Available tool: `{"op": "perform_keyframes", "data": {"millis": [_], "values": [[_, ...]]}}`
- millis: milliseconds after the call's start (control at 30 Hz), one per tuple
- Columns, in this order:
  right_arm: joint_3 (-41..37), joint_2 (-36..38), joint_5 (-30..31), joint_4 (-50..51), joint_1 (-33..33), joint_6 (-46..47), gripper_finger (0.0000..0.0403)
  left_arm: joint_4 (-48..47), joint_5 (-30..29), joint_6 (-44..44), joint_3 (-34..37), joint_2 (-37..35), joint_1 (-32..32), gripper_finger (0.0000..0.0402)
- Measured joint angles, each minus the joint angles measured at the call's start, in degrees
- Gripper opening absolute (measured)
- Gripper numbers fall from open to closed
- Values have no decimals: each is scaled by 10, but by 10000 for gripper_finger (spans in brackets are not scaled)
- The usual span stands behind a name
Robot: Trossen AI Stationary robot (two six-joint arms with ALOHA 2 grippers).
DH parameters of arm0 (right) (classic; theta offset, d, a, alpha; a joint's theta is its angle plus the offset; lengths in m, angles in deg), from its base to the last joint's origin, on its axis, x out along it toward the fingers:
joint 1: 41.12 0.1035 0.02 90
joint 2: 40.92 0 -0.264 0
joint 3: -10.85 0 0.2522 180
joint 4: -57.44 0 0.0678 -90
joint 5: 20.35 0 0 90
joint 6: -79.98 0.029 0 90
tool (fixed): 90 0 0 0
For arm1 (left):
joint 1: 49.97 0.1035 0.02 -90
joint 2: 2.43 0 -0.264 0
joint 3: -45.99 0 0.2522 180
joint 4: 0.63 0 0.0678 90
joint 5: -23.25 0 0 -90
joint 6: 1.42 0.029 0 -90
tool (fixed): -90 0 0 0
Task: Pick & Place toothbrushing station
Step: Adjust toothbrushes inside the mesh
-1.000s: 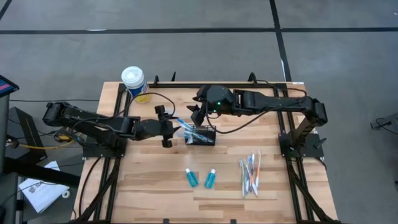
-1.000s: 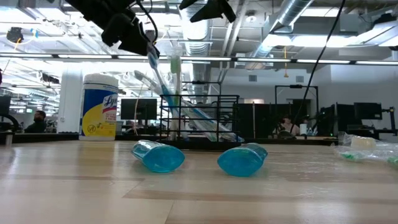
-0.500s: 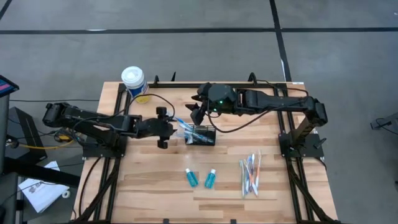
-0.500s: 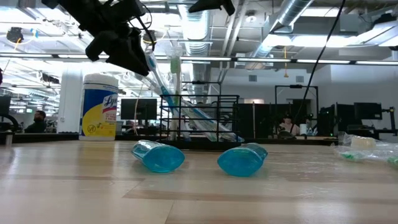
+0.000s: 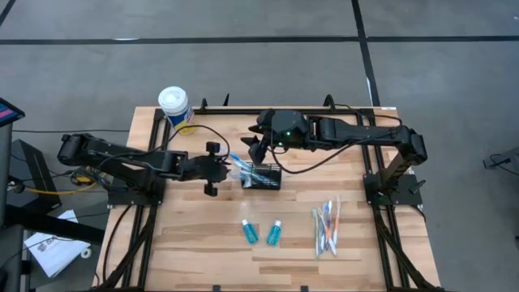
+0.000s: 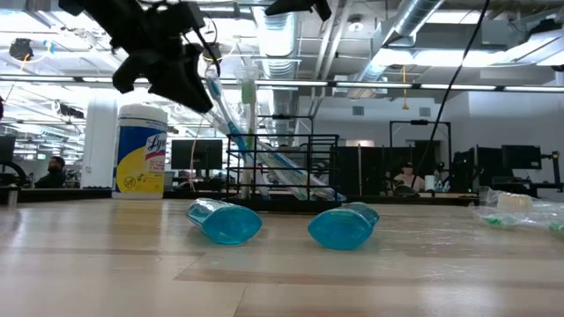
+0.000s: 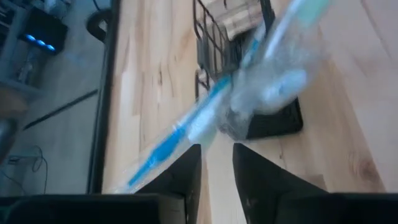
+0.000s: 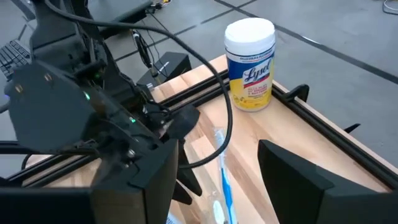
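The toothbrushing station, a small black wire basket [image 5: 264, 176], stands near the table's middle. Wrapped toothbrushes stick out of it, leaning toward the table's left. A blue one [image 6: 225, 114] rests its lower end in the basket [image 6: 282, 167]. My left gripper [image 7: 217, 155] is at this brush's upper end [image 7: 186, 130]. Its fingers are a narrow gap apart, and the table shows between them. My right gripper [image 5: 258, 148] hangs open above the basket's far side with nothing between its fingers [image 8: 149, 180]. My left gripper comes from the table's left, slanting down, and its fingertips [image 7: 189, 155] reach the upper end of the blue toothbrush. Whether they touch the brush or its clear wrapper, I cannot tell. The brush lies across the fingertips and leans in the basket.
Two teal tubes [image 5: 250, 233] [image 5: 274, 233] lie near the front edge. A bundle of wrapped toothbrushes [image 5: 327, 225] lies to the front right. A white-lidded canister with a yellow label [image 5: 175, 108] stands at the far left corner.
My left gripper has rolled about its wrist and tipped farther down beside the blue toothbrush's upper end. The toothbrushes and the basket have kept their places.
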Motion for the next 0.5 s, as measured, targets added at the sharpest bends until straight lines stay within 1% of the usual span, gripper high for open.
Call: {"op": "perform_keyframes", "data": {"millis": [100, 200, 333, 500], "values": [[0, 0, 0, -2, 0, 0, 212, 0, 2, 3, 0, 19, 10, 103], [0, 0, 0, -3, 1, 1, 212, 5, 2, 4, 0, 33, 23, 128], [0, 0, 0, -3, 6, 1, 212, 9, -9, 12, 0, 42, 37, 157], [0, 0, 0, -2, 12, 1, 212, 25, -16, 28, 0, 36, 38, 170]]}}
